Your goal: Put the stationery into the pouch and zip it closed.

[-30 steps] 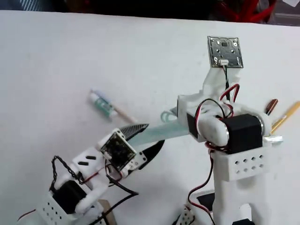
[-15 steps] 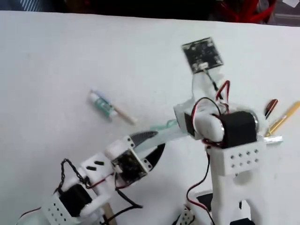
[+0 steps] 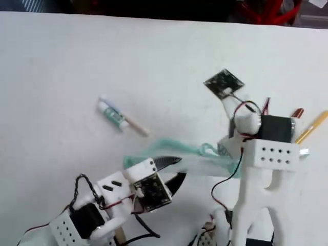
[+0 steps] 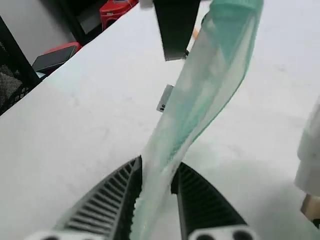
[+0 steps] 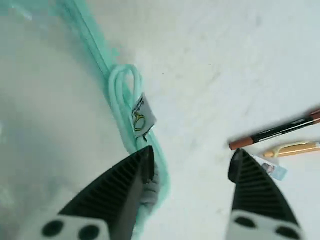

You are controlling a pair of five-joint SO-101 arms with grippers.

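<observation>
While you look down from the high view, the pouch (image 3: 195,163) reads as a pale, see-through sleeve with a mint-green zipper edge. It is stretched low over the white table (image 3: 154,61) between the two arms. Your right wrist view shows the same pouch (image 5: 50,100) with its green cord loop (image 5: 122,87) and a small tag (image 5: 141,116) hanging off the zipper edge.

Your left gripper (image 4: 156,172) has its jaws pressed together on one end of the pouch (image 4: 210,85), and the film twists upward from them. In the high view it (image 3: 177,169) sits at the near end of the sleeve.

Your right gripper (image 5: 192,157) stands wide apart and holds nothing. One finger (image 5: 135,175) lies against the zipper edge just past the tag, and the other is over bare table near the brown pen (image 5: 275,131) and the yellow pen (image 5: 292,148).

The white-and-green tube (image 3: 111,114) lies well apart from the pouch, out on the table.

Against a second ago, your right arm has swung toward the pens and tipped its wrist lower. Your left gripper has slid slightly nearer the table's front edge. The pouch, then a narrow band, now shows a longer run of green edge. The tube and pens lie where they were.
</observation>
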